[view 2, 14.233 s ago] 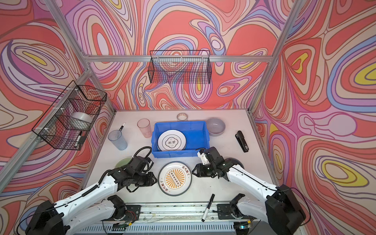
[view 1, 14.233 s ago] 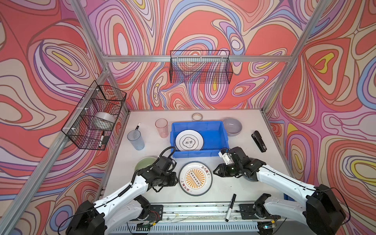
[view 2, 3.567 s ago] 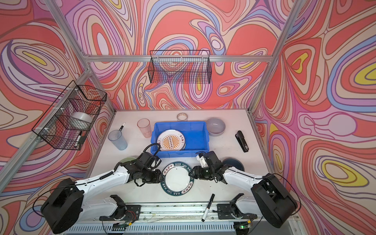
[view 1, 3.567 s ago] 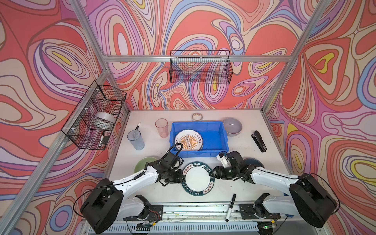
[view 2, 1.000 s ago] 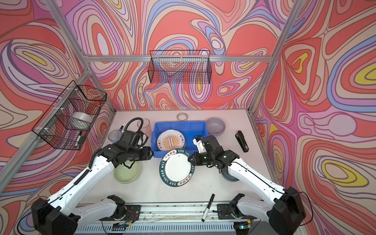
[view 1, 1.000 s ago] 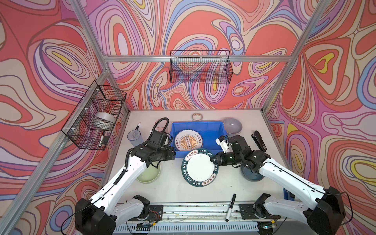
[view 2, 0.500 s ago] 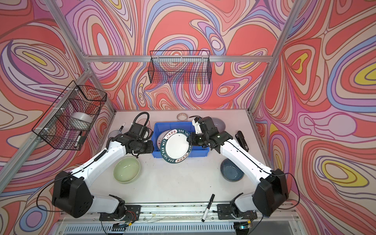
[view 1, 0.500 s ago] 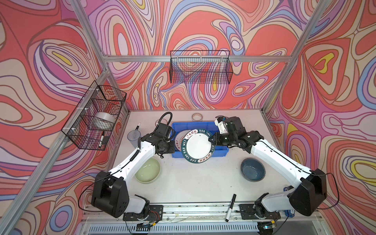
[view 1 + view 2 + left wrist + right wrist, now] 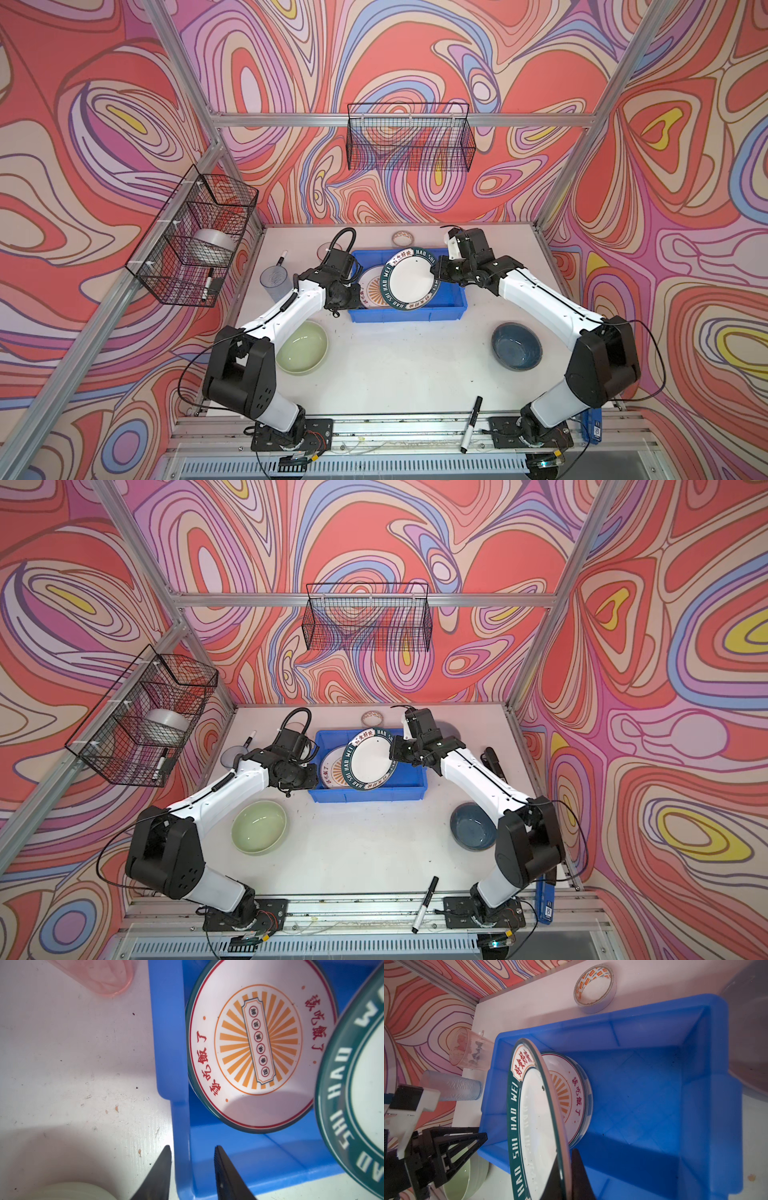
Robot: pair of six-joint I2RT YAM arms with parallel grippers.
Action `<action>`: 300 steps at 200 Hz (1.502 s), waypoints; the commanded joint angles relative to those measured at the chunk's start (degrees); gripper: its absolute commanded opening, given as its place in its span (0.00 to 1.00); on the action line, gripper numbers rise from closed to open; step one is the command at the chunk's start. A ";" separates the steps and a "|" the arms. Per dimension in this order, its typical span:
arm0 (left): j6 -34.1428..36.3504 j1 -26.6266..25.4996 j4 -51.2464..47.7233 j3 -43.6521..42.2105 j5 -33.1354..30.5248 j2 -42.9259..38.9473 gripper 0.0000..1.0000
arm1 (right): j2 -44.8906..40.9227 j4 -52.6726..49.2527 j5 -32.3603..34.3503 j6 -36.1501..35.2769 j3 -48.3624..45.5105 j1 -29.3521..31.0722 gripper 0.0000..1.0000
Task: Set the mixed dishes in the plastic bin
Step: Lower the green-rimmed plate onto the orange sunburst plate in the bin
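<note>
Over the bright blue rectangular plastic bin [image 9: 415, 318] at mid-frame, the right hand [image 9: 437, 272] clamps a tilted white plate with dark green lettered rim [image 9: 409, 282], while the left hand [image 9: 192, 1159] holds its fingers apart astride the bin's left wall.

Tabletop: a white, scuffed tabletop [image 9: 72, 1064], speckled with small marks.
Bin: a bright blue rectangular plastic bin [image 9: 166, 1043]; its side wall runs through the middle of the view.
Sunburst plate: a round white plate with an orange sunburst and red characters [image 9: 259, 1043] sits inside the bin, near that wall.
Lettered plate: a large white plate with a dark green lettered rim [image 9: 336, 1084], partly cut off, overlaps the sunburst plate's edge.
Tumbler: a pink translucent tumbler [image 9: 104, 974] is outside the bin, partly seen.
Bowl: a sliver of a pale green bowl [image 9: 72, 1191] is beside the claw.
Claw: the left claw [image 9: 192, 1148] has its black fingers [image 9: 162, 1167] apart, straddling the bin wall.
</note>
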 commanded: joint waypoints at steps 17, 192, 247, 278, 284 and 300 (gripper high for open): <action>0.51 0.67 0.05 2.31 0.30 2.81 0.32 | 3.77 7.76 -1.64 0.47 1.58 -0.28 0.00; -1.12 0.65 1.40 0.27 1.83 1.58 0.21 | 17.00 16.58 -12.19 4.11 1.18 -0.30 0.00; -1.64 0.67 2.04 -0.23 2.53 1.08 0.22 | 18.60 12.43 -11.07 1.26 2.79 -0.37 0.15; -1.91 0.66 2.45 -0.46 2.95 1.18 0.22 | 19.59 8.14 -9.26 -0.70 4.88 -0.33 0.25; -1.83 0.65 2.37 -0.49 3.02 1.23 0.22 | 19.76 7.25 -8.73 -1.13 5.23 -0.29 0.28; -1.82 0.70 2.28 -0.44 3.14 1.23 0.22 | 20.03 5.44 -7.24 -1.74 5.93 -0.32 0.35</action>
